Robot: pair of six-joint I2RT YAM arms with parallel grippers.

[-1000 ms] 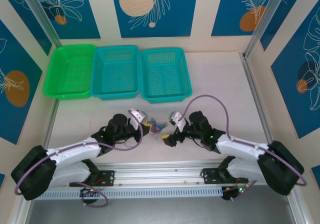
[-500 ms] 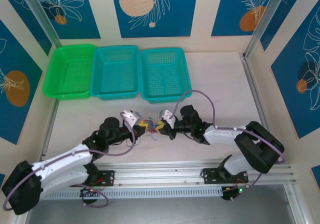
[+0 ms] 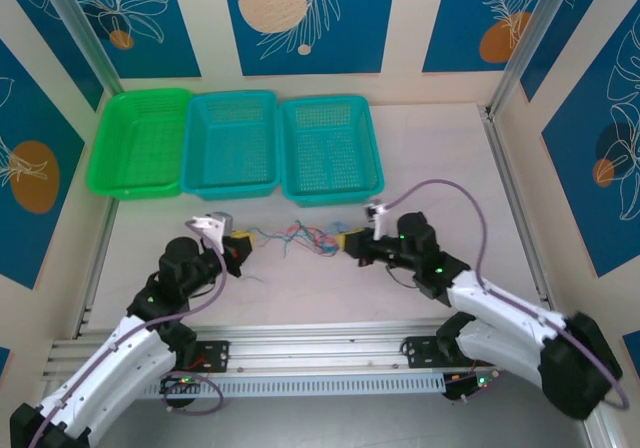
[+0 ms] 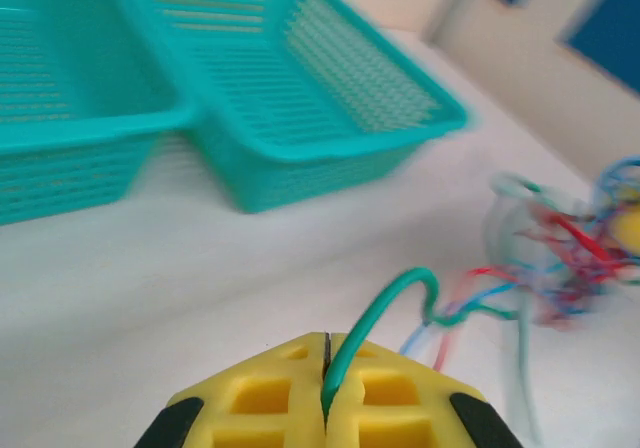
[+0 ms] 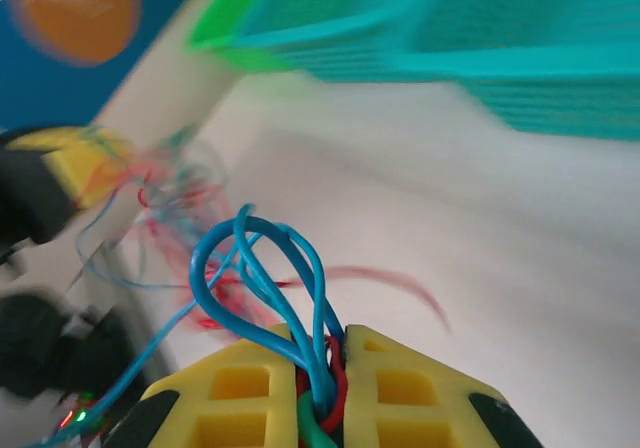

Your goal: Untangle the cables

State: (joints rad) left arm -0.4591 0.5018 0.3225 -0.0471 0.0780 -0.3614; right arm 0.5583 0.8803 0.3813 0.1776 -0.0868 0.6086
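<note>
While left gripper [image 3: 240,244] and right gripper [image 3: 346,239] clamp them, the cables [image 3: 305,236] stretch between.

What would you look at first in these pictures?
The bright tangle of cables stretched between the left gripper and the right gripper at the middle of the table. The left one pinches a single green cable; the right one clamps blue, red and green strands. Behind stand a green basket and two teal baskets.
</note>
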